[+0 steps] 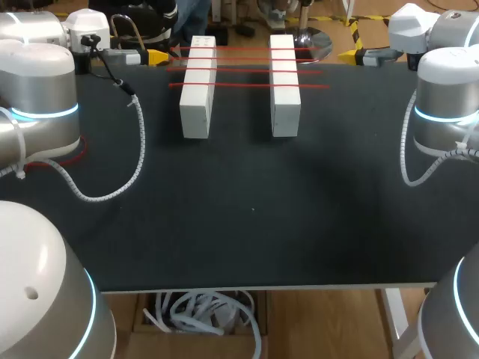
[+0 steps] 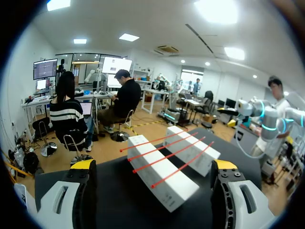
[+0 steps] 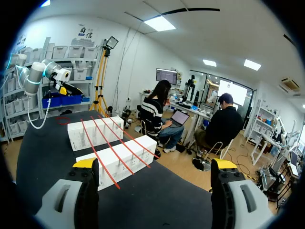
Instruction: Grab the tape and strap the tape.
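The left gripper [image 2: 153, 165] has its jaws spread wide, the two yellow tips well apart, with nothing gripped and nothing touching them. Ahead of it, past the open gap, stands the left white block [image 2: 164, 186], which serves here as the landmark. The right gripper [image 3: 154, 164] is equally wide open and also holds and touches nothing.

The red tape [image 1: 243, 85] is in neither gripper. It runs as four thin strands, roughly parallel to one another, laid across the top of the left white block and on over the right white block [image 1: 285, 86], spanning the gap between the two. The strands lie spread along most of the left white block. Each strand's ends stick out a little past the blocks' outer sides.

The right white block stands just beside the left white block and parallel to it.

In the head view the left gripper hangs off the outer side of the left white block, near that block's far end and close to the strand ends there. The right gripper sits well beyond the right white block, on the side away from the left white block, also level with its far end.

Both blocks rest on the black table [image 1: 247, 224].
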Controlling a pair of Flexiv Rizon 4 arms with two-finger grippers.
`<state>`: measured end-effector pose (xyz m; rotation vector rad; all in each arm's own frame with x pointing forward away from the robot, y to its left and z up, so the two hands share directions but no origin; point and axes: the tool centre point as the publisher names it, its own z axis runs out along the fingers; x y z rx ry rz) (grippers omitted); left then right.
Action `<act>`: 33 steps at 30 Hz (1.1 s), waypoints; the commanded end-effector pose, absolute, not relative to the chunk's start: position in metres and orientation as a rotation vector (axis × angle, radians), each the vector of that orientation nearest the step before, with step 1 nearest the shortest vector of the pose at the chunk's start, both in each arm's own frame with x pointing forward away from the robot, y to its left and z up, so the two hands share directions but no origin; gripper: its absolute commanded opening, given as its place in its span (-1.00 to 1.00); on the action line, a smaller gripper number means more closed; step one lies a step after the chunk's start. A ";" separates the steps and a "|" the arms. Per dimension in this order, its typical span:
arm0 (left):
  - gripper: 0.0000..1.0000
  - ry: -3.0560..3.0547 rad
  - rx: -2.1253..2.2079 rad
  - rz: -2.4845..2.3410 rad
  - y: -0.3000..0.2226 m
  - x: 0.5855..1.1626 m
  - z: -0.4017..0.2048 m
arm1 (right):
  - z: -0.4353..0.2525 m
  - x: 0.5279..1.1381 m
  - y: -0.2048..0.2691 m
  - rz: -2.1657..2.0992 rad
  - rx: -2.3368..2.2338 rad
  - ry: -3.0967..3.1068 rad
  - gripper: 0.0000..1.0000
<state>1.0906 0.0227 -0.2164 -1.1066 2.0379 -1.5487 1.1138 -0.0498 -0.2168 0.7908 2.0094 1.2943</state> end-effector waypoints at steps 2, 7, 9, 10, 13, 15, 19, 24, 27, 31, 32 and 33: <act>1.00 2.031 -1.104 -1.552 0.022 1.090 -0.218 | -0.216 1.114 -0.050 1.292 0.792 2.012 1.00; 1.00 2.031 -1.104 -1.552 0.022 1.090 -0.218 | -0.216 1.114 -0.050 1.292 0.792 2.012 1.00; 1.00 2.031 -1.104 -1.552 0.022 1.090 -0.218 | -0.216 1.114 -0.050 1.292 0.792 2.012 1.00; 1.00 2.031 -1.104 -1.552 0.022 1.090 -0.218 | -0.216 1.114 -0.050 1.292 0.792 2.012 1.00; 1.00 2.031 -1.104 -1.552 0.022 1.090 -0.218 | -0.216 1.114 -0.050 1.292 0.792 2.012 1.00; 1.00 2.065 -1.051 -1.534 0.022 1.090 -0.219 | -0.216 1.114 -0.050 1.292 0.792 2.012 1.00; 1.00 2.124 -1.003 -1.534 0.028 1.091 -0.227 | -0.216 1.114 -0.050 1.292 0.792 2.012 1.00; 1.00 2.257 -0.813 -1.638 0.041 1.086 -0.238 | -0.216 1.114 -0.050 1.292 0.792 2.012 1.00; 1.00 2.290 -0.715 -1.681 0.043 1.083 -0.239 | -0.216 1.114 -0.050 1.292 0.792 2.012 1.00; 1.00 2.275 -0.691 -1.700 0.040 1.083 -0.242 | -0.216 1.114 -0.050 1.292 0.792 2.012 1.00; 1.00 2.274 -0.672 -1.692 0.039 1.084 -0.243 | -0.216 1.114 -0.050 1.292 0.792 2.012 1.00; 1.00 2.277 -0.655 -1.704 0.038 1.084 -0.244 | -0.216 1.114 -0.050 1.292 0.792 2.012 1.00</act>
